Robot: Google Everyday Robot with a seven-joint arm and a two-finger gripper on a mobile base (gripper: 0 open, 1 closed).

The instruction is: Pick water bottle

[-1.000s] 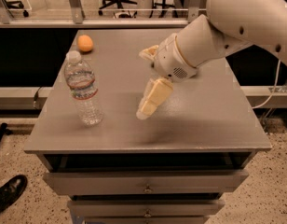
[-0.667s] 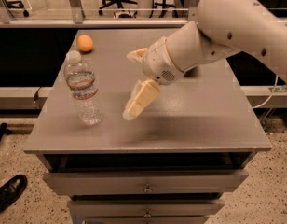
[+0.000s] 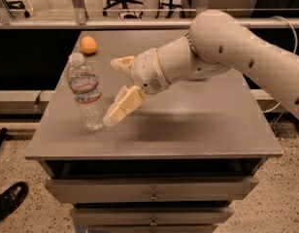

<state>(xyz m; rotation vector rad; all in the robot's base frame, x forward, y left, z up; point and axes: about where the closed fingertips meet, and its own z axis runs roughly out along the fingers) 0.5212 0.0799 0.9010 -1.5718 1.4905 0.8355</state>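
Note:
The water bottle (image 3: pixel 86 93) is a clear ribbed plastic bottle with a white cap and a white label edged in red. It stands upright near the left front of the grey table top (image 3: pixel 198 125). My gripper (image 3: pixel 109 91) is open just to the right of the bottle, at label height. One cream finger (image 3: pixel 121 62) is behind the bottle's right side. The other finger (image 3: pixel 123 106) angles down, with its tip close to the bottle's lower part. Nothing is held between them.
An orange (image 3: pixel 89 44) lies at the back left of the table. The table has drawers (image 3: pixel 152 191) below its front edge. A black shoe (image 3: pixel 8 200) is on the floor at the lower left. A rail and office chairs are behind the table.
My gripper and arm have moved left across the table, from about the middle to right beside the bottle. The bottle and the orange have not moved.

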